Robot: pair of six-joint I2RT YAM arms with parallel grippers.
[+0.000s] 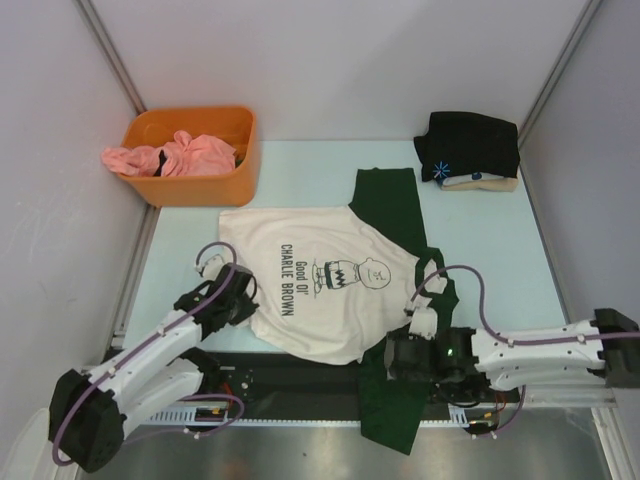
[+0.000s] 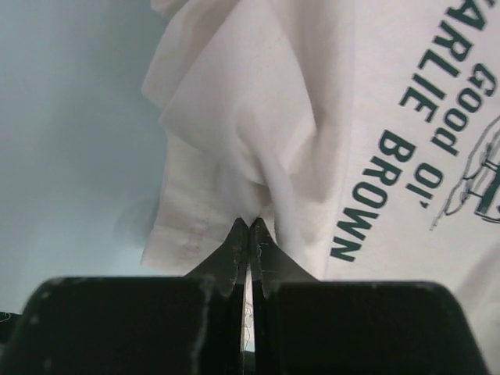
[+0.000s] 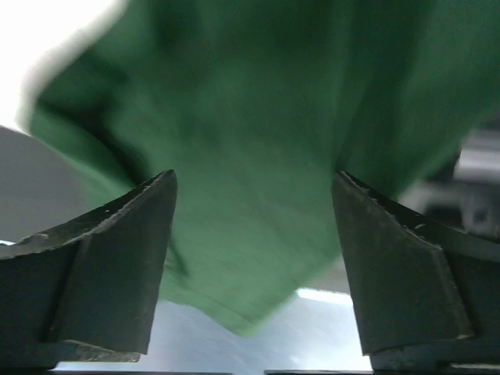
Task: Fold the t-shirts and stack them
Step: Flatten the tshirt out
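Note:
The cream t-shirt [image 1: 320,270] with dark green sleeves and a "Good Ol' Charlie Brown" print lies spread in the middle of the table. One green sleeve [image 1: 385,200] points to the back. The other [image 1: 395,410] hangs over the near edge. My left gripper [image 1: 243,292] is shut on a bunched fold of the shirt's cream edge [image 2: 234,141], its jaws [image 2: 248,225] pinched together on the cloth. My right gripper [image 1: 393,355] is open; in its wrist view the gripper [image 3: 254,176] straddles the green sleeve [image 3: 258,94] without closing on it. A folded black t-shirt [image 1: 468,145] with a small blue mark lies on a beige one [image 1: 490,184] at the back right.
An orange bin [image 1: 200,185] at the back left holds crumpled pink shirts [image 1: 180,155]. Grey walls close in the left, right and back sides. The light blue table surface [image 1: 500,250] shows to the right of the shirt, and a black strip runs along the near edge [image 1: 300,375].

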